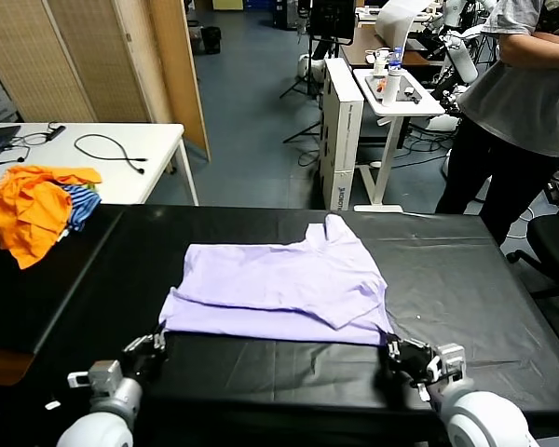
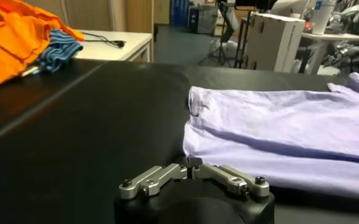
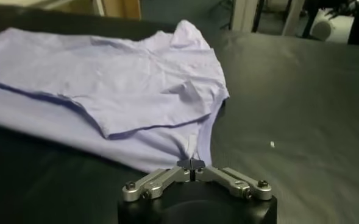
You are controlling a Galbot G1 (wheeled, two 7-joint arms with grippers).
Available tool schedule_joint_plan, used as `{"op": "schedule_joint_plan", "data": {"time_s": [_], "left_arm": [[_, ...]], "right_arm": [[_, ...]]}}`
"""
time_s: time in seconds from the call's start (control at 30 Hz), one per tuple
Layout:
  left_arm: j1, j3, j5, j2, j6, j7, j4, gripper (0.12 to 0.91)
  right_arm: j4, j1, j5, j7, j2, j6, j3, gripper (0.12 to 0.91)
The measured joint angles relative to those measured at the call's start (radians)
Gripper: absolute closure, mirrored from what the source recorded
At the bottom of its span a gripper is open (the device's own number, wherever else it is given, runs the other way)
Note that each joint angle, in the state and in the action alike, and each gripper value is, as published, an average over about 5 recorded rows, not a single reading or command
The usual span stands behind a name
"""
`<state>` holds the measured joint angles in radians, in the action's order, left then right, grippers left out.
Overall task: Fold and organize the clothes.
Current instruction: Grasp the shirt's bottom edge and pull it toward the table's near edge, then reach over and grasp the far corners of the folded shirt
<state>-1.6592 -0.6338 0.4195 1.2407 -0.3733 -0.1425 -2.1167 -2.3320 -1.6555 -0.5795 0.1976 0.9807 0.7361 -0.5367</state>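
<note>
The pale lavender T-shirt [image 1: 279,284] lies flat on the black table [image 1: 466,298], folded over so a double layer shows along its near edge. No print shows. My left gripper [image 1: 156,343] is at the shirt's near left corner, its jaws closed on the hem there [image 2: 193,164]. My right gripper [image 1: 395,350] is at the near right corner, its jaws closed on the fabric edge [image 3: 191,164]. The shirt also shows in the left wrist view [image 2: 277,131] and the right wrist view [image 3: 106,79].
A bright orange garment [image 1: 28,209] and a blue-and-white striped one [image 1: 79,200] lie at the table's far left corner. A white table [image 1: 121,158] with a cable stands behind. A person [image 1: 517,93] stands at the far right, next to a white cart [image 1: 396,98].
</note>
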Motion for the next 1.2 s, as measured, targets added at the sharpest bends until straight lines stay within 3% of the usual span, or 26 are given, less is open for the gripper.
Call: {"op": "schedule_joint_plan", "data": {"time_s": [0.13,0.23,0.3,0.4,0.5,0.6,0.67,0.77,0.93,1.1,1.2], "left_arm": [[-0.066,-0.028,0.000,-0.010,0.000,0.001,-0.034,0.883],[-0.104,-0.043,0.002,-0.013,-0.009,0.001,-0.053,0.874],[-0.121,-0.048,0.004,-0.012,-0.022,0.000,-0.064,0.819],[-0.138,-0.049,0.005,-0.010,-0.047,-0.013,-0.080,0.688],[-0.154,-0.054,0.010,-0.013,-0.067,-0.034,-0.094,0.499],[-0.167,-0.068,0.010,-0.022,-0.089,-0.026,-0.107,0.274],[-0.173,-0.082,0.010,-0.028,-0.105,-0.002,-0.122,0.183],[-0.169,-0.105,0.035,-0.035,-0.128,0.016,-0.155,0.131],[-0.083,-0.110,0.154,-0.060,-0.190,-0.045,-0.183,0.124],[0.079,-0.077,0.303,-0.101,-0.239,-0.113,-0.137,0.123],[0.169,-0.050,0.393,-0.138,-0.257,-0.130,-0.087,0.123]], "right_arm": [[-0.025,-0.024,-0.001,-0.001,0.000,0.000,-0.011,0.861],[-0.049,-0.043,-0.001,-0.004,-0.003,0.000,-0.021,0.739],[-0.067,-0.056,-0.002,-0.005,-0.005,0.000,-0.027,0.612],[-0.096,-0.076,-0.012,-0.006,-0.005,0.000,-0.038,0.423],[-0.126,-0.081,-0.041,0.002,-0.001,0.000,-0.057,0.243],[-0.141,-0.058,-0.081,0.010,-0.004,0.000,-0.075,0.141],[-0.136,-0.024,-0.107,0.006,-0.013,0.000,-0.078,0.124],[-0.104,0.062,-0.139,-0.004,-0.029,0.000,-0.066,0.119],[0.023,0.264,-0.195,-0.002,-0.051,0.000,-0.013,0.118],[0.191,0.473,-0.216,-0.003,-0.064,0.000,0.077,0.118],[0.282,0.579,-0.218,0.005,-0.063,0.000,0.138,0.118]]}}
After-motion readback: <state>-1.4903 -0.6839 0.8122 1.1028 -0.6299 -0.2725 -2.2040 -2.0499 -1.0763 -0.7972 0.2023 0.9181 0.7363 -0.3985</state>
